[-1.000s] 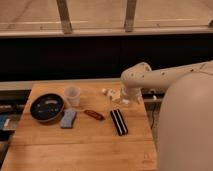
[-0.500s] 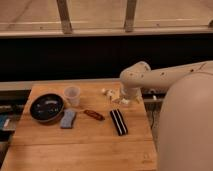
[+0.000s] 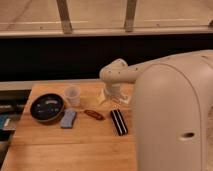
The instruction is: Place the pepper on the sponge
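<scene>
The pepper (image 3: 94, 114), slim, glossy and dark red-brown, lies on the wooden table (image 3: 75, 150) near its middle. The light-blue sponge (image 3: 68, 118) lies just to its left, apart from it. My gripper (image 3: 109, 96) hangs at the end of the white arm, above the table's back part. It is behind and slightly right of the pepper and holds nothing that I can make out. The arm's large white body fills the right side of the view.
A black round dish (image 3: 47, 107) sits left of the sponge. A small clear cup (image 3: 73, 95) stands behind the sponge. A black block with white stripes (image 3: 119, 122) lies right of the pepper. A dark wall and railing run behind the table.
The arm and gripper have shifted left, closer to the pepper. The things on the table have not moved.
</scene>
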You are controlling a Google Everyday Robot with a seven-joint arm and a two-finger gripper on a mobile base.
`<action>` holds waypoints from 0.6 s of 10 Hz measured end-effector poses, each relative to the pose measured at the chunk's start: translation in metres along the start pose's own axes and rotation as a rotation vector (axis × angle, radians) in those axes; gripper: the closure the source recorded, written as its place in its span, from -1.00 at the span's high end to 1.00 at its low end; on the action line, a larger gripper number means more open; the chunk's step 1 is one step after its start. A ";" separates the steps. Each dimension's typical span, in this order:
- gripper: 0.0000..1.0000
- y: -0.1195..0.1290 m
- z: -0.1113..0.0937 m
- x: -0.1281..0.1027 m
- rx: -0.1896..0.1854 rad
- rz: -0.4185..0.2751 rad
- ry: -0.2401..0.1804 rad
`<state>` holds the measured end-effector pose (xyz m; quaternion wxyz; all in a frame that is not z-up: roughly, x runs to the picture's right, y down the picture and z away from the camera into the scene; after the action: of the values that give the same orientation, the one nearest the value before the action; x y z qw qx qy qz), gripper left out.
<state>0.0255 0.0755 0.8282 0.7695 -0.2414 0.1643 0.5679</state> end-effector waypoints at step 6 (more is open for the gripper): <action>0.60 0.046 0.003 0.012 -0.048 -0.181 0.041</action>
<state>-0.0148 0.0979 0.8162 0.8081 -0.2850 0.1440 0.4950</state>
